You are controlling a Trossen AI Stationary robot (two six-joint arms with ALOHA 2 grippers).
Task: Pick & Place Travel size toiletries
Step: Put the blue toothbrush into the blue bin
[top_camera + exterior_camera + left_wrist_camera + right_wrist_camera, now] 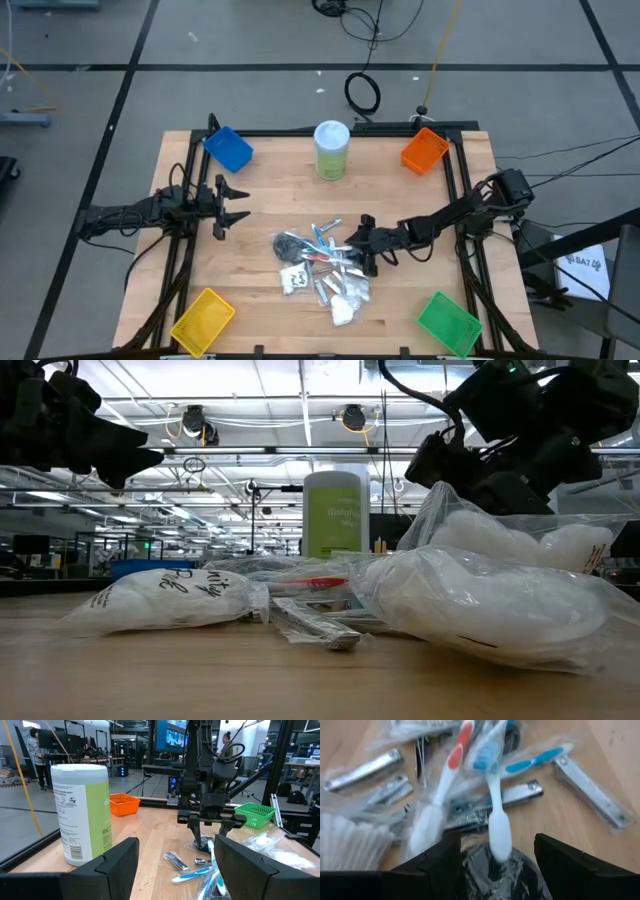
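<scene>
The travel size toiletries (320, 265) lie in a heap at the middle of the table: a blue toothbrush (492, 785), a red one (447, 775), silver nail clippers (590, 790), a dark thing wrapped in plastic (495, 875) and white packets (170, 600). My right gripper (362, 240) is open at the heap's right side, slanting down. Its fingers stand on either side of the blue toothbrush's white handle end (499, 837) and the dark wrapped thing. I see no touch. My left gripper (235, 205) waits open and level at the table's left.
A tall pale-green canister (332, 150) stands at the far middle. Bins sit at the corners: blue (228, 148) far left, orange (424, 150) far right, yellow (203, 318) near left, green (448, 322) near right. Bare wood lies between the heap and the bins.
</scene>
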